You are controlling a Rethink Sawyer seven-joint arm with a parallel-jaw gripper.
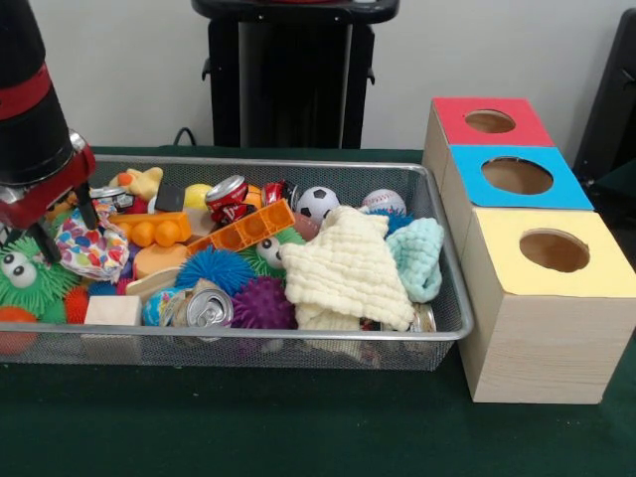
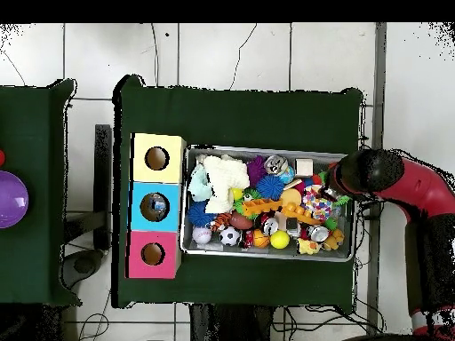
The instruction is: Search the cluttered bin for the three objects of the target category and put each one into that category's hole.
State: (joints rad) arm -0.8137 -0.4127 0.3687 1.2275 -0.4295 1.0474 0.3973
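Note:
The wire mesh bin (image 1: 298, 336) is full of toys and also shows in the overhead view (image 2: 267, 149). No pale blue plastic bottle shows in either view. The blue-panelled hole (image 1: 517, 176) is the middle one of the wooden box to the right of the bin, and it shows in the overhead view (image 2: 154, 206) too. My gripper (image 1: 65, 231) hangs low over the bin's left end, open, with its fingers apart over a colourful patterned pouch (image 1: 91, 246). In the overhead view the gripper (image 2: 331, 188) is at the bin's right end.
A cream knitted cloth (image 1: 348, 273) and an aqua cloth (image 1: 417, 253) cover the bin's right part. A silver can (image 1: 204, 310), a red can (image 1: 229, 199), spiky balls, a soccer ball (image 1: 318, 204) and an orange block (image 1: 248, 229) fill the rest. The red hole (image 1: 490, 121) and yellow hole (image 1: 554, 250) flank the blue one.

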